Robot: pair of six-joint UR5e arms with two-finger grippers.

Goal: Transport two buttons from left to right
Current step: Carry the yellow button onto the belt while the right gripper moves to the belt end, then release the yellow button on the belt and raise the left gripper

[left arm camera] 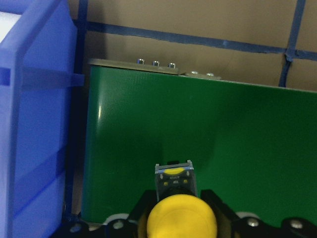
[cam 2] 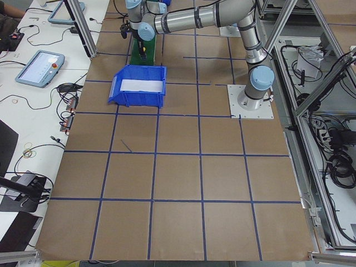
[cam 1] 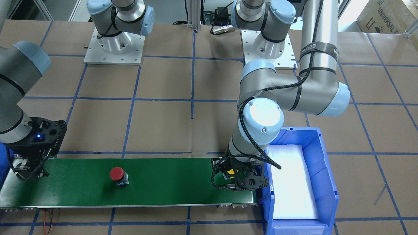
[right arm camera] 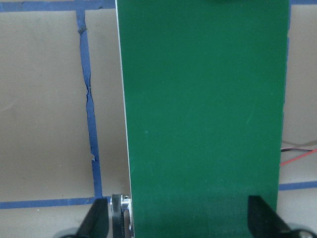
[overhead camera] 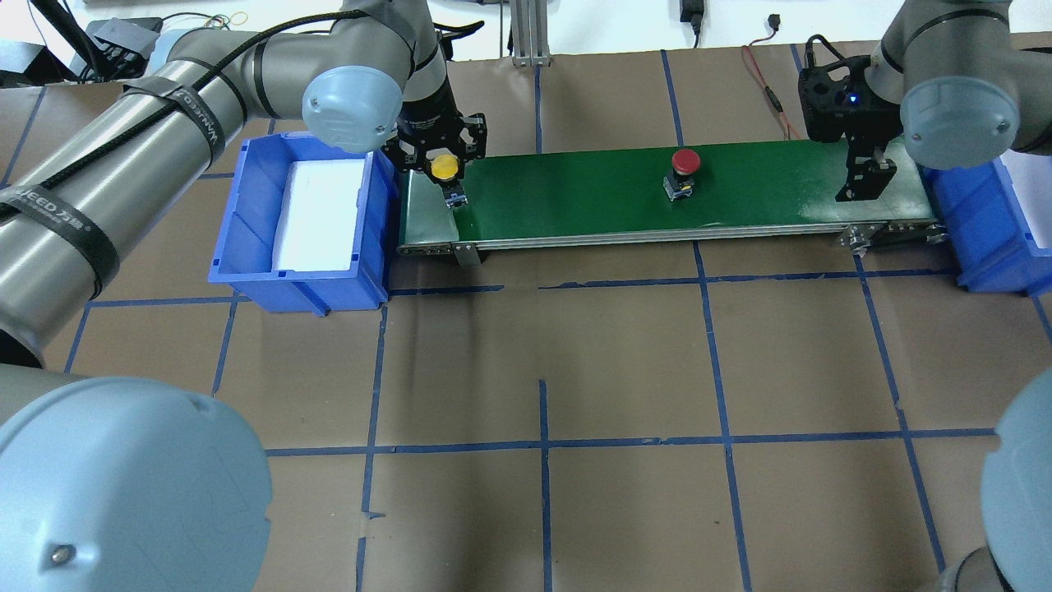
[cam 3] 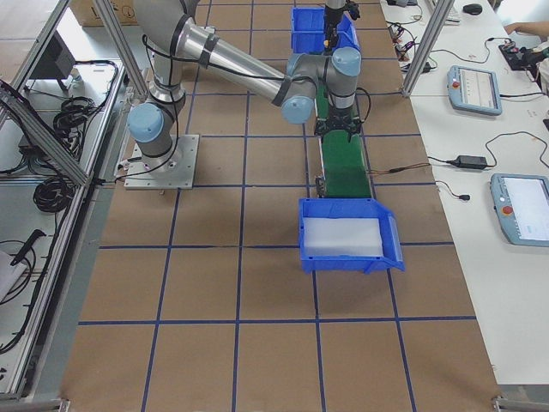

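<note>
My left gripper is shut on the yellow button at the left end of the green belt. In the left wrist view the yellow cap sits between the fingers, with its switch body pointing down at the belt. The red button stands alone on the belt, right of its middle, also seen from the front. My right gripper hangs open over the belt's right end. Its fingers are spread wide with only belt between them.
A blue bin lined with white foam stands against the belt's left end. A second blue bin stands at the right end. Red wires lie behind the belt. Brown paper with blue tape lines covers the table.
</note>
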